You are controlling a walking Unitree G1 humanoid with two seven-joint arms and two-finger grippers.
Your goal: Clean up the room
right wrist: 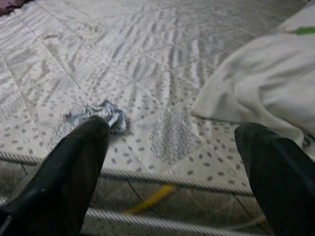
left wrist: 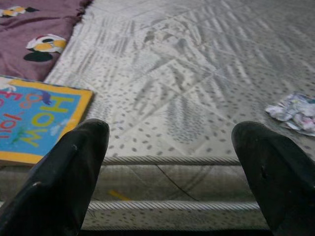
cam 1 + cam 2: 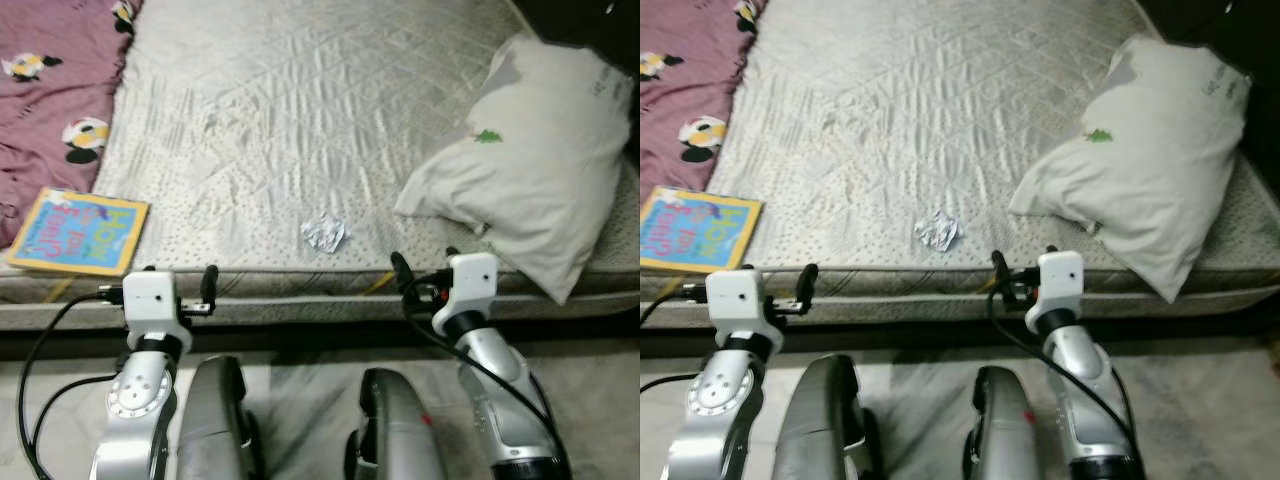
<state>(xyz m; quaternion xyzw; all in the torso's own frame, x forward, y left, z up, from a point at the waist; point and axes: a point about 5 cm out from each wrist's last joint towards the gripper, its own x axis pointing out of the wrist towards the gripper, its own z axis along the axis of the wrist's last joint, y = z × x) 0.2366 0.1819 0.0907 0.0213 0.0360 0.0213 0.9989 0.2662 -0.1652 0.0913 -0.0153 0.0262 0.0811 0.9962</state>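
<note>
**Robot parked at the bed edge, trash still sitting on the mattress**

So, the robot stands facing the long front edge of a bare quilted mattress (image 3: 300, 110). A crumpled paper wad (image 3: 324, 234) lies on the mattress just inside that front edge, roughly midway along it, touching nothing else. Over at the front left corner there's a colourful kids' book (image 3: 80, 232) lying flat, its near side right at the edge, and next to it a maroon blanket (image 3: 50, 110) with cartoon prints covers the left side of the mattress. A white pillow (image 3: 540, 160) slumps on the right side, its lower corner hanging out over the front edge.

Both arms are raised higher than the mattress, short of it. The left gripper (image 2: 172, 162) points at the front edge between the book and the wad, fingers spread wide with nothing between them. The right gripper (image 1: 172, 167) is spread just as wide and empty too; in its wrist view the wad sits just past one fingertip, with the pillow off to the other side.
</note>
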